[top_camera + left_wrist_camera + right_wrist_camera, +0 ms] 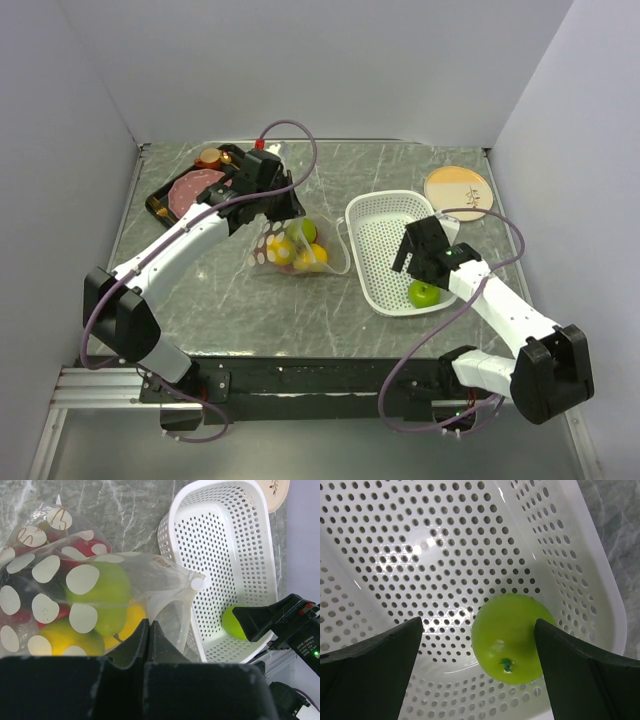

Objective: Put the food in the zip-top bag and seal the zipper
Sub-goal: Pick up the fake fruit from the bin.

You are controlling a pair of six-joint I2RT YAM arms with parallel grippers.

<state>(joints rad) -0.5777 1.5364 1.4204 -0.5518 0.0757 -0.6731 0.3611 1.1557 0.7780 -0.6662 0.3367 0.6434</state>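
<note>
Basket (580,555) wall crowds green apple (507,637) inside wide-open right end effector (479,621); left end effector (149,627) clamps zip-top bag (165,580) edge.

The left gripper (285,208) sits at the far edge of the dotted zip-top bag (264,246), which lies mid-table holding green and yellow fruits (303,250). The right gripper (422,267) hangs over the white basket (382,232), close to a green apple (424,294) lying at the basket's near end.
</note>
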